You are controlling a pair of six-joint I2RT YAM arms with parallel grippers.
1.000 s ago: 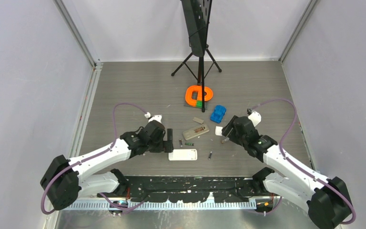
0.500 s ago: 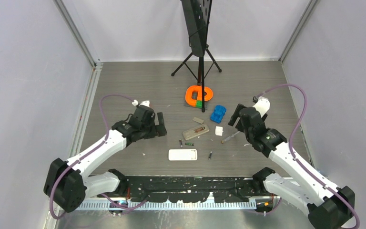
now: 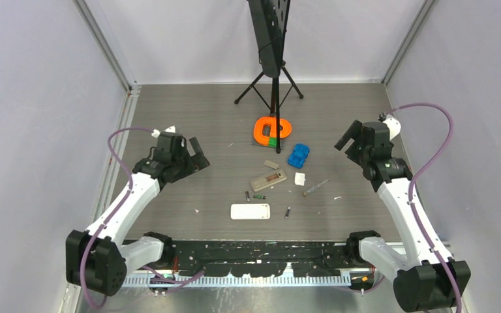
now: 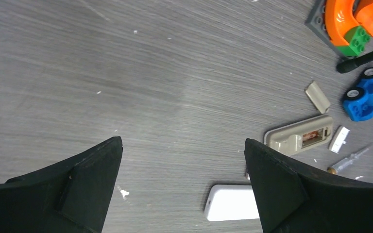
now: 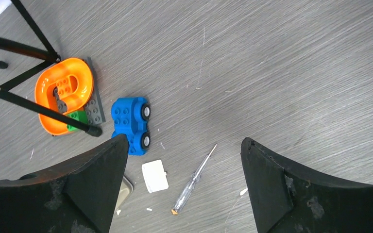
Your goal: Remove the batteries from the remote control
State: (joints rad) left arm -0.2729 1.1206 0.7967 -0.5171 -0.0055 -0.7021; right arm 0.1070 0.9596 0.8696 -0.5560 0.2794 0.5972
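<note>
Both arms have been drawn back and outward from the middle; the left gripper (image 4: 182,141) and right gripper (image 5: 184,138) are spread wide and empty; the grey remote control (image 3: 268,180) lies opened at the centre; the batteries (image 3: 247,195) are scattered loose on the table just near of it; being light, stiff, smooth and likely to roll, each is best pinched across its middle.

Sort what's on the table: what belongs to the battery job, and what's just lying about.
Job: beige remote, batteries, loose grey cover, perhaps the screwdriver.
Lying about: blue toy car, orange toy track, white slab, black stand.
</note>
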